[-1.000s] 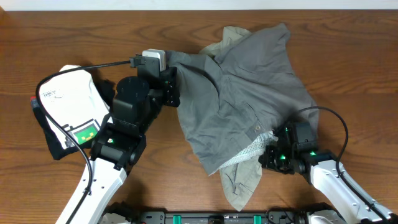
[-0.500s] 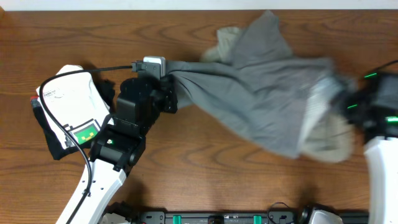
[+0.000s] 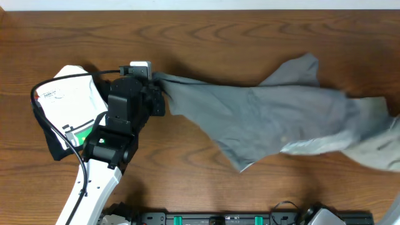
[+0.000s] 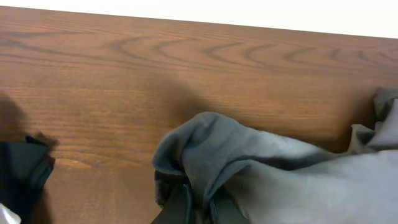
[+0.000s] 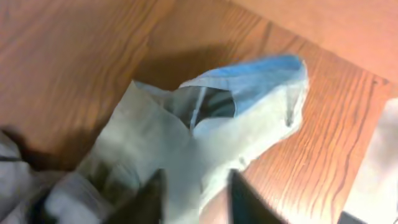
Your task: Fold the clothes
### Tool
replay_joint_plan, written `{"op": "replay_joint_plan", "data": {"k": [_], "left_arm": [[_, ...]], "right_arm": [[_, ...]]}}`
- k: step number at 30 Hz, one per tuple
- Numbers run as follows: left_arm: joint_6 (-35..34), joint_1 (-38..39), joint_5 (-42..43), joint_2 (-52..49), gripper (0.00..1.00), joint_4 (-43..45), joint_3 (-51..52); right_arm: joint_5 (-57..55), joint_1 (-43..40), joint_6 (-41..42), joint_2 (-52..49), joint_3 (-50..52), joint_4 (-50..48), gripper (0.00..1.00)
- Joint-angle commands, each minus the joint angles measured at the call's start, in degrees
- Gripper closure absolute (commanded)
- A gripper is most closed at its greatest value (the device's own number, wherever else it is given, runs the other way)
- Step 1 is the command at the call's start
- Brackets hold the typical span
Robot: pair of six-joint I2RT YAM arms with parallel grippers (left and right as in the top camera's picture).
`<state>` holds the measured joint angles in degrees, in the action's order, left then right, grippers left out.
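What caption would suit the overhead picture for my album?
Left gripper pinches grey shorts stretched across the wooden table.

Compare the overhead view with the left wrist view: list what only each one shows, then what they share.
Only overhead: the grey shorts drawn out full length to the right frame edge, and a white item with a green label. Only left wrist: a close look at the left hand shut on a bunched fold of the shorts. Both: the shorts, the wooden table, and a black cloth at the left.
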<state>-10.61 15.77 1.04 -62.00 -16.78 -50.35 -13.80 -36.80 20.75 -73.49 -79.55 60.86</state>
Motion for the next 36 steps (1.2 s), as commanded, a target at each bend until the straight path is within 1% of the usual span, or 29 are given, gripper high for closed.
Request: {"op": "replay_joint_plan", "data": {"k": [1,3,5,8,9,11,13,14,16,18,20,22,26,29,33,36], "left_arm": [[0.5,-0.5,-1.1,1.0,0.94,-0.3,-0.7],[0.5,-0.5,-1.1,1.0,0.94,-0.7,-0.7],[0.5,-0.5,-1.1,1.0,0.94,-0.9,-0.7],[0.5,-0.5,-1.1,1.0,0.94,-1.0,-0.7],[0.5,-0.5,-1.1,1.0,0.94,-1.0,-0.7],[0.5,-0.5,-1.1,1.0,0.94,-1.2,-0.7],[0.5,-0.5,-1.1,1.0,0.94,-1.8,-0.7],[0.5,-0.5,-1.1,1.0,0.94,-2.2,-0.7],[0.5,-0.5,-1.1,1.0,0.94,-3.3,-0.7],[0.5,-0.5,-1.1,1.0,0.94,-4.2,-0.7],[0.5,-0.5,-1.6,1.0,0.94,-5.1,-0.7],[0.5,-0.5,-2.2,1.0,0.94,-6.2,-0.7],[0.5,-0.5,-2.7,1.0,0.94,-8.3,-0.7],[0.5,-0.5,-6.2,1.0,0.94,-9.7,-0.7],[0.5,-0.5,-7.1,1.0,0.94,-10.2,-0.7],[0.5,-0.5,-7.1,1.0,0.94,-10.2,-0.7]], "right_arm": [[5.6,-0.2,-1.7,-1.3,-0.5,0.0,0.51],[10.2,-0.2,-4.8,-1.4,-0.5,-1.0,0.53],[18.2,0.1,-9.7,-1.4,-0.5,-2.7,0.55],[29.4,1.8,-15.6,-1.6,-0.5,-2.7,0.62],[29.9,2.6,-16.3,-1.9,-0.5,-1.8,0.65],[28.5,4.2,-16.6,-2.8,-0.3,-0.6,0.68],[25.9,5.6,-16.6,-4.4,0.1,-0.7,0.67],[25.0,6.2,-16.6,-5.4,0.4,-0.8,0.64],[22.8,7.3,-16.6,-8.3,0.9,-0.9,0.56],[21.2,8.0,-16.5,-11.5,1.2,-0.8,0.54],[18.6,8.2,-15.3,-15.0,1.2,-1.2,0.53],[14.7,8.0,-11.5,-19.0,1.2,-2.0,0.54],[14.4,8.0,-11.4,-24.9,1.2,-2.8,0.58],[14.2,8.0,-11.3,-28.5,1.2,-2.9,0.57],[11.2,8.0,-10.9,-33.6,1.3,-3.0,0.51],[10.6,8.0,-9.9,-37.5,1.3,-3.3,0.42]]}}
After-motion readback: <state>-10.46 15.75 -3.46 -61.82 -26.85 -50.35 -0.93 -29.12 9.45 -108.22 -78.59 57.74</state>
